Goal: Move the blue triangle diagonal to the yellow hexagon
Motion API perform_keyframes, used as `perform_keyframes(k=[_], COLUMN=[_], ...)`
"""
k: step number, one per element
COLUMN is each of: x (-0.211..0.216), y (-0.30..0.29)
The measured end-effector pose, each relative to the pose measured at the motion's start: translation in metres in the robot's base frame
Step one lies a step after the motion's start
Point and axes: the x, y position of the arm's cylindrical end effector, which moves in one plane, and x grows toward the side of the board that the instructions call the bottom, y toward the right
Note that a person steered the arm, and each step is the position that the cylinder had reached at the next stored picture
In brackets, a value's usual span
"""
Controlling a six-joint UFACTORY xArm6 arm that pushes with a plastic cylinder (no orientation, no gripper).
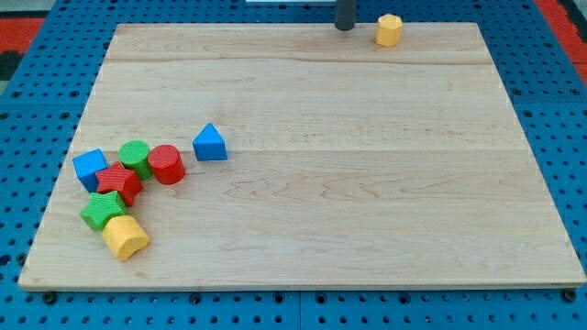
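My tip (345, 27) stood at the top edge of the wooden board (367, 211), just to the view's left of the yellow hexagon (389, 30), which sat near the top-right corner. Being a bare rod, it had no jaws and held nothing. The blue triangle (210, 143) lay well apart from both, left of centre, with open board toward the right edge. Just beside it clustered a red cylinder (167, 164), green cylinder (136, 158), blue cube (90, 169), red star (118, 183), green star (103, 210) and a yellow block (126, 237) near the bottom-left corner.
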Motion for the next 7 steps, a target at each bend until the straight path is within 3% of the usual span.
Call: perform_keyframes(k=[1,2,3,4,5,7], x=[0.0,0.021,0.12,0.246,0.329,0.282], y=[0.058,0.066,0.032,0.001,-0.088,-0.186])
